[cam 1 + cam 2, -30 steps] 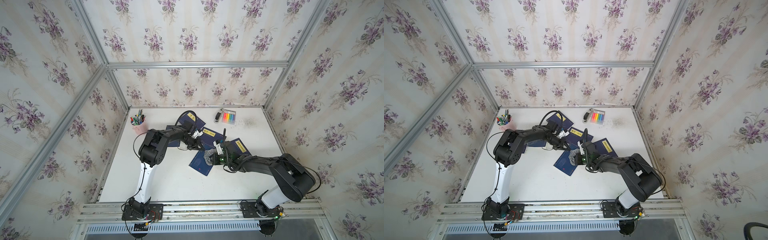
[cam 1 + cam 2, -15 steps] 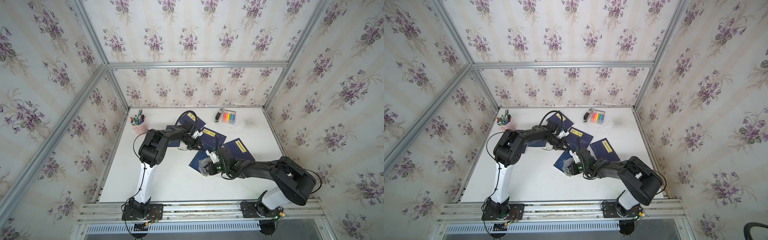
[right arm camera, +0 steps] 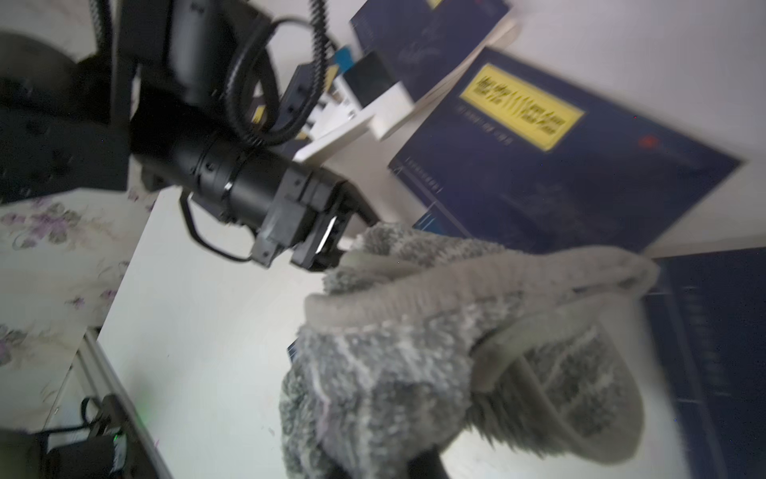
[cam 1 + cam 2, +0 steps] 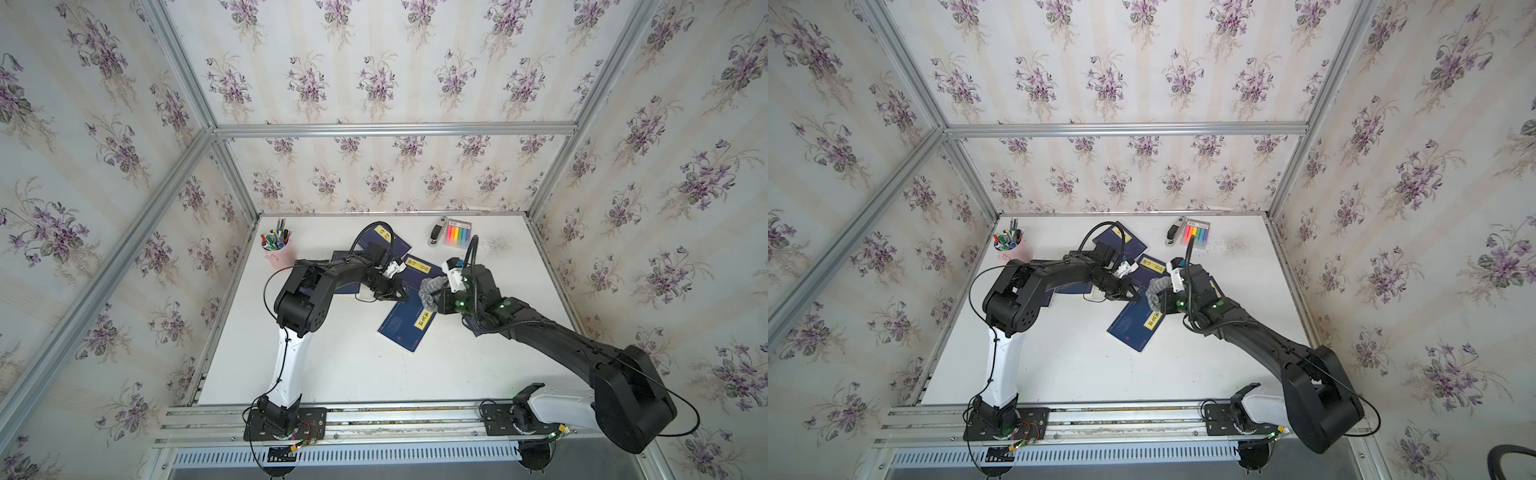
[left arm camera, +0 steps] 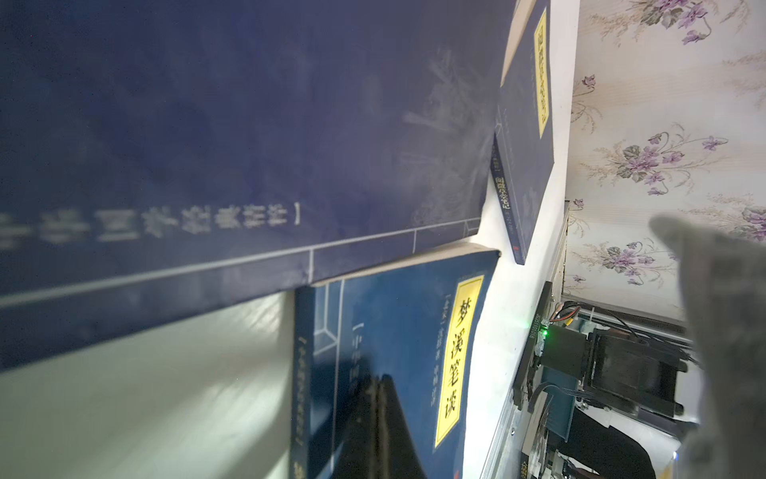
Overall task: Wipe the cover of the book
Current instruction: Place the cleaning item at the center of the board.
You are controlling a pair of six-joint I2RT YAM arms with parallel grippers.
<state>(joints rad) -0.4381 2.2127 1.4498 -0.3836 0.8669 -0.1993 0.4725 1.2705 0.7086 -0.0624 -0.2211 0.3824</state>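
So the right gripper [image 4: 436, 300], clamped on the fluffy grey microfibre cloth [image 4: 427, 289], has swept back up the dark-blue paperback book w/ yellow title strip [image 4: 401, 332], flat mid-table, closed left gripper [image 4: 395, 292] pinning its far corner; another pass done, prob. more coming.

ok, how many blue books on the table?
6 blue books: back book; two left books under the left arm; middle book; front book, at the cloth; right book, mostly beneath the right arm. Others may be covered.
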